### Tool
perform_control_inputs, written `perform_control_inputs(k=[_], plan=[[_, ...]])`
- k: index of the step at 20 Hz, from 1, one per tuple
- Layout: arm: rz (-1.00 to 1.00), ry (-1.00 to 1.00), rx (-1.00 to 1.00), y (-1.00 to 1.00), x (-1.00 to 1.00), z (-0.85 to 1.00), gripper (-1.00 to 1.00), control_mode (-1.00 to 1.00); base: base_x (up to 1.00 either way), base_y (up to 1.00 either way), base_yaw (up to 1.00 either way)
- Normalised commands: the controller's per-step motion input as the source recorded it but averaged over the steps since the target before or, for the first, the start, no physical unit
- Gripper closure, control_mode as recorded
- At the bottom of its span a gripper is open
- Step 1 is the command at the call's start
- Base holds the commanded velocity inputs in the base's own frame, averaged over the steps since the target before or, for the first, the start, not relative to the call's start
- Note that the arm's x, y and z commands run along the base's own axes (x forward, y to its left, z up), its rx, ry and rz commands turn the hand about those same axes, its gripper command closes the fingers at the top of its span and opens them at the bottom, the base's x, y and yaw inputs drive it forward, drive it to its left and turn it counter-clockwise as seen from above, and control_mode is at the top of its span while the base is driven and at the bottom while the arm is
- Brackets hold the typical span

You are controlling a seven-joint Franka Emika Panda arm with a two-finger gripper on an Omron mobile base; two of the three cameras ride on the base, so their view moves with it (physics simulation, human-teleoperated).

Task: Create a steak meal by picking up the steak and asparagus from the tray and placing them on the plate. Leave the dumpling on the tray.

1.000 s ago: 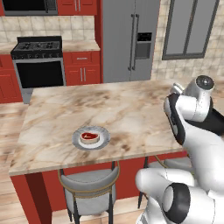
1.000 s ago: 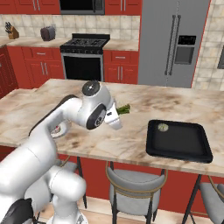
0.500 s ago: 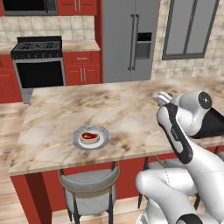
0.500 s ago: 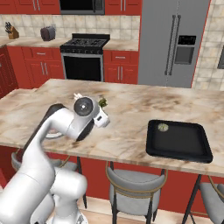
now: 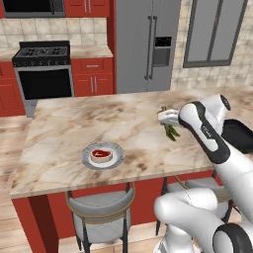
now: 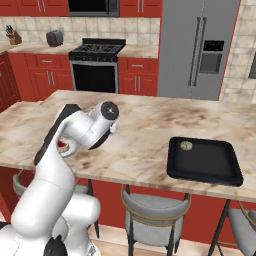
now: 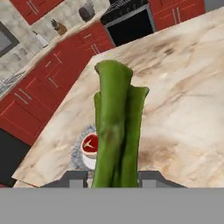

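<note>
Arm mid-counter, tool (image 5: 169,129) gripping asparagus (image 5: 171,131)

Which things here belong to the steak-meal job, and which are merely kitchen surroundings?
Job:
- asparagus, clamped in the gripper
- steak on the plate
- dumpling on the tray

Surroundings:
- stove
- refrigerator
- toaster
- knife block
- stools

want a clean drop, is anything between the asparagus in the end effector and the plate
Nothing visible. The asparagus is held above bare counter, and the plate beyond it holds the steak.
</note>
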Motion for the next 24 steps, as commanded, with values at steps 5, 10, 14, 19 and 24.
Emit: perform_control_inputs(k=[5,10,14,19,24], plan=[[0.43,0.01,-0.36,0.85,0.01,0.00,1.00,-1.00,0.00,0.00,0.00],[0.16,0.00,-0.34,0.79,0.07,0.00,1.00,-1.00,0.00,0.00,0.00],[0.07,0.00,-0.27,0.64,0.16,-0.05,1.00,-1.00,0.00,0.00,0.00],[0.10,0.00,-0.15,0.40,0.22,-0.25,1.00,-1.00,0.00,0.00,0.00],[0.11,0.00,-0.03,0.05,0.27,-0.47,1.00,-1.00,0.00,0.00,0.00]])
